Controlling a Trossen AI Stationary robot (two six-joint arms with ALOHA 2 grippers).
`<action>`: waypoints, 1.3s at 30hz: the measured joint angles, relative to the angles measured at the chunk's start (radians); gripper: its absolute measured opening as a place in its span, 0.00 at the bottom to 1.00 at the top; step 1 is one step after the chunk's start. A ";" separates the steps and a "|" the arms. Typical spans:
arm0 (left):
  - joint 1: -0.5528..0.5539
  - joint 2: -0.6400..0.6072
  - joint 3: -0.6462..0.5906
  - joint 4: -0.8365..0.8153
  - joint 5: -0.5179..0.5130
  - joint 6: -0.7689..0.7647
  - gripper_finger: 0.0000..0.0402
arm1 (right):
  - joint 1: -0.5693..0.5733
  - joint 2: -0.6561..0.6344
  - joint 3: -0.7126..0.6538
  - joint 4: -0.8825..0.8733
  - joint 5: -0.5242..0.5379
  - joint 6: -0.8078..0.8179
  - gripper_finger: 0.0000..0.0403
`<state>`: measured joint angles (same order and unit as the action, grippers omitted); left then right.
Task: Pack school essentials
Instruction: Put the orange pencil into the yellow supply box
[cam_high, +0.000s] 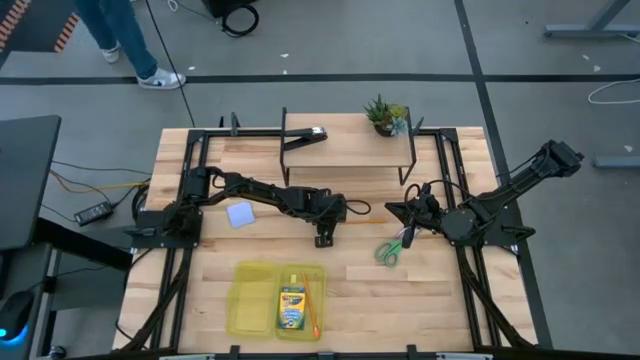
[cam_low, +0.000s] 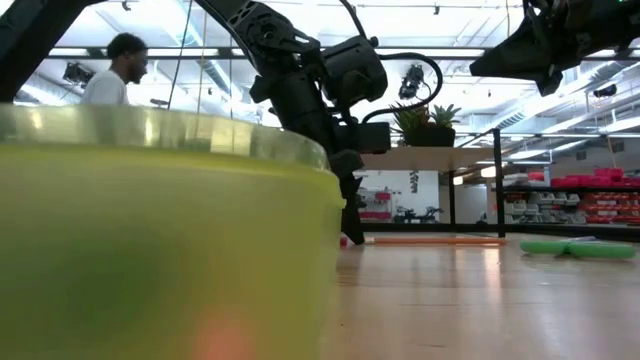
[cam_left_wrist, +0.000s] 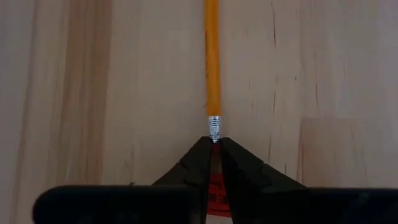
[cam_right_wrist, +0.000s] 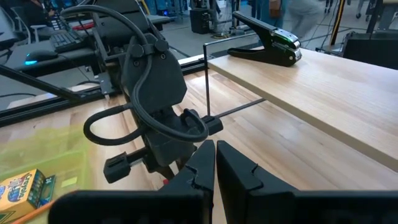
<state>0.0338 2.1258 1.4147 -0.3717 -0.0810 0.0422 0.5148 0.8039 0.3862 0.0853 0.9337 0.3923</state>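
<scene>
Crayon box (cam_high: 292, 306) inside yellow bin (cam_high: 250, 298); left tool (cam_high: 323, 240) clamps orange pencil (cam_left_wrist: 212, 59) eraser.

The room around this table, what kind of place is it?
Probably a robotics lab or workshop: two arms on a wooden table, a person standing behind, red-stocked shelves, and cables on the grey floor.

Crayon box (cam_high: 292, 306) in tray (cam_high: 250, 298); scissors (cam_high: 392, 247) right of it
</scene>
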 joint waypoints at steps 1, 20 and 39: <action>0.000 0.000 0.000 0.001 0.000 0.000 0.09 | 0.000 0.000 0.000 0.000 0.000 0.000 0.06; 0.002 -0.064 -0.003 -0.032 -0.011 -0.003 0.02 | 0.000 0.000 0.000 0.003 0.000 0.000 0.06; -0.047 -0.173 0.048 -0.269 -0.003 0.015 0.01 | 0.000 0.000 -0.001 -0.001 0.000 -0.006 0.06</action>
<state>-0.0134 1.9530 1.4631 -0.6408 -0.0841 0.0571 0.5152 0.8040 0.3855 0.0846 0.9340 0.3862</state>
